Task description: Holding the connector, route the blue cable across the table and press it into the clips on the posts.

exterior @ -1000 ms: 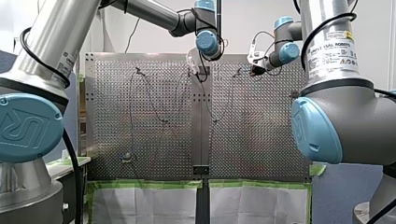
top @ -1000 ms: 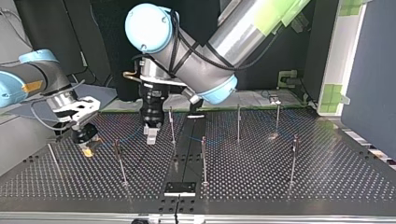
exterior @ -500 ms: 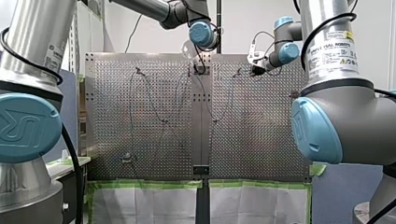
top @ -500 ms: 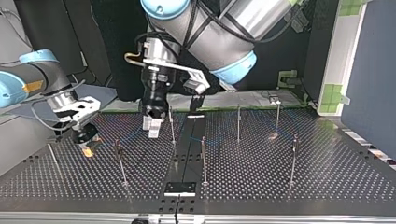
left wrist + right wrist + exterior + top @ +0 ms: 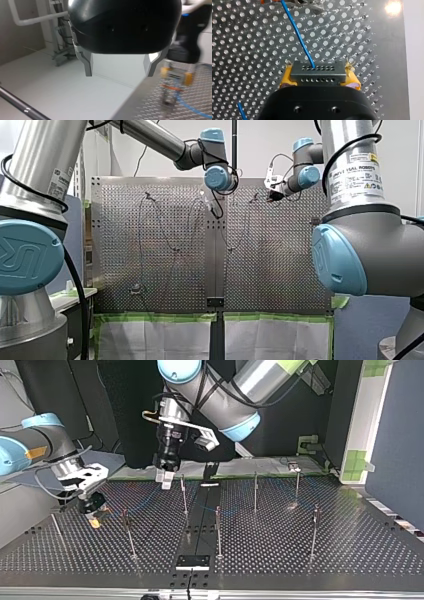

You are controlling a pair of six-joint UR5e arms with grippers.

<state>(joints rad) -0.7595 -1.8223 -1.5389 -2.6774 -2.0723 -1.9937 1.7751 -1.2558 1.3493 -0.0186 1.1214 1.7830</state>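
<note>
Closed on the connector [image 5: 317, 73], my right gripper [image 5: 93, 512] sits low over the table [image 5: 350, 555], near its left edge in the top view. Its yellow pads [image 5: 286, 78] squeeze the block's two ends, so the holed face and the blue cable [image 5: 298, 35] point ahead, free of the fingers. That hold, I judge, lets the arm steer the cable by its end without bending it sharply. The cable runs from the connector toward the clip [image 5: 124, 515] atop the nearest post [image 5: 130, 537], just beside the gripper, so this clip looks like a point along its route. Further right, my left gripper [image 5: 166, 479] hangs above the table's back edge, its metal fingers [image 5: 88, 66] spread wide with nothing between them. High and empty, it is probably placed to press the cable down. Right again, the other posts [image 5: 255, 491] stand well apart across the table. Thin blue traces show between some, but I cannot tell whether those sit in clips.
</note>
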